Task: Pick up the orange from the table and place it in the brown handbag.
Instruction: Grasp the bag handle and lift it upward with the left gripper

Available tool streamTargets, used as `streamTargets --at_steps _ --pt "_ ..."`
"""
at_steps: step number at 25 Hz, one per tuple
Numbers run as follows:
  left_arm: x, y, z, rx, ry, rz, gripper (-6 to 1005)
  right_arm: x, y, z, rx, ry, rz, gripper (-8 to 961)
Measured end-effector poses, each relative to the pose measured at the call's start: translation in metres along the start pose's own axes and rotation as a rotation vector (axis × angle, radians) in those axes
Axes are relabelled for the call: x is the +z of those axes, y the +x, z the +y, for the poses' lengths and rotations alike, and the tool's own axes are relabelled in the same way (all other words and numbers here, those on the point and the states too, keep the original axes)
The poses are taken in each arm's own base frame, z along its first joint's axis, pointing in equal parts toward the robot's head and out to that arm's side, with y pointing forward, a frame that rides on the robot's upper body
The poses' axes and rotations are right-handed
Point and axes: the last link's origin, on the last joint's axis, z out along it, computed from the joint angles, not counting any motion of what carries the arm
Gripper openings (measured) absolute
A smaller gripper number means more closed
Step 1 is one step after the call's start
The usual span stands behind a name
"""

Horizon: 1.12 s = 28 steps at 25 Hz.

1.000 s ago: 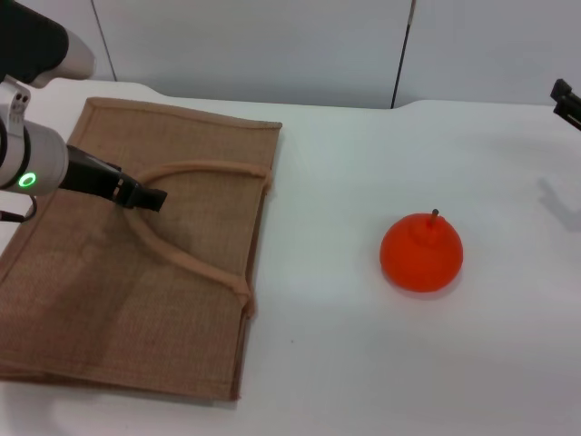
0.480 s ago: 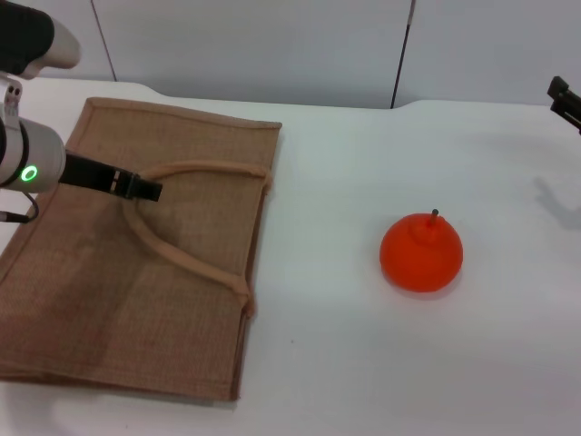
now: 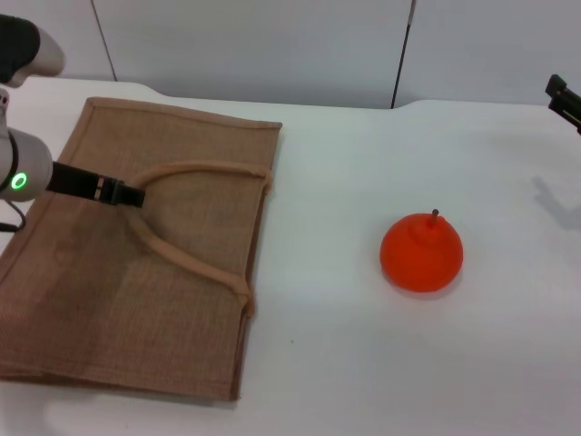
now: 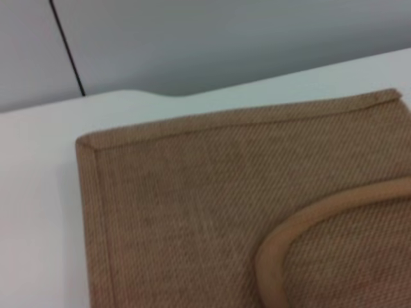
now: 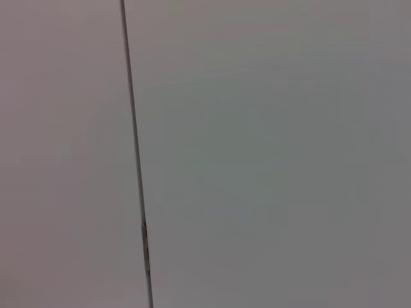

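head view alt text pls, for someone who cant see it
An orange sits alone on the right of a white table, far from a flat brown handbag lying on the left. The left pincer hovers over the bag by its looped handles; only a dark tip of the right pincer shows at the right edge.

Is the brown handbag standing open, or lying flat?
Lying flat: the brown handbag is spread on the table, mouth closed, handles resting on it.

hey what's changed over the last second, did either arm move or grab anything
The left gripper has slid back toward the robot's left across the flat tan-brown burlap handbag, holding nothing visible. The bright orange-red round fruit stayed put on the plain white table, and the right gripper barely shifted at the far right edge.
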Motion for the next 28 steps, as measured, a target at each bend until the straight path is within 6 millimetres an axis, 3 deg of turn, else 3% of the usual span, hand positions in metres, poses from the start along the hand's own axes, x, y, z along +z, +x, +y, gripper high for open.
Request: streamTargets --at_steps 28 --pt "0.033 0.0 0.002 -0.005 0.01 -0.02 763 0.001 0.001 0.002 -0.001 -0.007 0.003 888"
